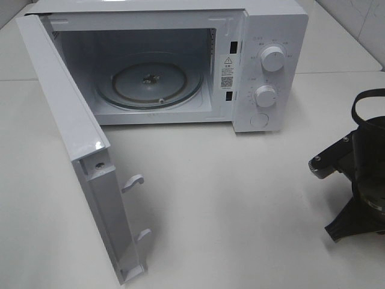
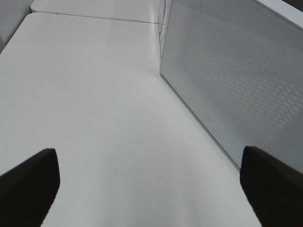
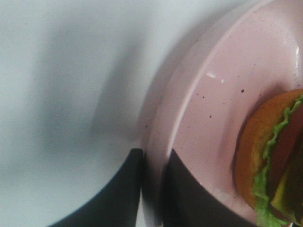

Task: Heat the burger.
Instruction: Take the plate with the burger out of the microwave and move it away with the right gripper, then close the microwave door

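The burger (image 3: 274, 156), with a golden-brown bun, green lettuce and dark filling, lies on a round pink plate (image 3: 227, 80) in the right wrist view only. My right gripper (image 3: 154, 194) has one dark finger under and one over the plate's rim, pinching it over the white table. The high view shows only part of the right arm (image 1: 361, 174) at the right edge; plate and burger are out of that view. My left gripper (image 2: 151, 189) stands wide open and empty over the table, beside the outer face of the microwave door (image 2: 236, 80).
The white microwave (image 1: 264, 60) stands at the back with its door (image 1: 66, 120) swung wide open toward the front left. Its glass turntable (image 1: 150, 84) has nothing on it. Two knobs are on its right panel. White table stretches in front.
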`<state>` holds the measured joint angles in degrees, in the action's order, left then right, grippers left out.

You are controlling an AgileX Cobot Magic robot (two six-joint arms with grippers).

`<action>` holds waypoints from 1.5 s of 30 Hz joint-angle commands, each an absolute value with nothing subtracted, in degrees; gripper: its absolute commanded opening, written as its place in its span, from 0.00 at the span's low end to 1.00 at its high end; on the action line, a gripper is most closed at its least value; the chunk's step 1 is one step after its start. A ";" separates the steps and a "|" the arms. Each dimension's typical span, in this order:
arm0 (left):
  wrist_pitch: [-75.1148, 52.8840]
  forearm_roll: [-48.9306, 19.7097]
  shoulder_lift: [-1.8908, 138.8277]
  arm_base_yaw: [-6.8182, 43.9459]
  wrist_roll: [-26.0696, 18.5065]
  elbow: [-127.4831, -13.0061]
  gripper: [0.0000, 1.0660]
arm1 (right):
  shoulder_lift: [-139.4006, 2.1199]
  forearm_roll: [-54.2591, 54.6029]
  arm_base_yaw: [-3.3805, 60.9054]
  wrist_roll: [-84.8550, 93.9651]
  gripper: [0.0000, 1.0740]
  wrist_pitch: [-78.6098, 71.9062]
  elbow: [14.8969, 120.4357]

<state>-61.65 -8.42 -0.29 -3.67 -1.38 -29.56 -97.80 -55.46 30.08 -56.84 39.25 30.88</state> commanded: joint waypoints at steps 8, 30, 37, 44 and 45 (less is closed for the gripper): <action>-61.13 -8.37 -1.20 -3.67 -1.38 -29.51 0.90 | -94.37 -43.83 29.97 -46.01 0.49 40.97 32.09; -61.13 -8.37 -1.20 -3.67 -1.38 -29.51 0.90 | -58.84 -20.80 29.97 -9.11 0.77 55.46 36.04; -61.13 -8.37 -1.20 -3.67 -1.38 -29.51 0.90 | -46.29 -11.40 29.97 -3.61 0.74 58.44 36.04; -61.13 -8.37 -1.20 -3.67 -1.38 -29.51 0.90 | -36.38 -9.74 29.97 -2.75 0.73 61.88 36.04; -61.13 -8.37 -1.20 -3.67 -1.38 -29.51 0.90 | -34.95 -9.74 29.97 -2.81 0.73 62.28 36.04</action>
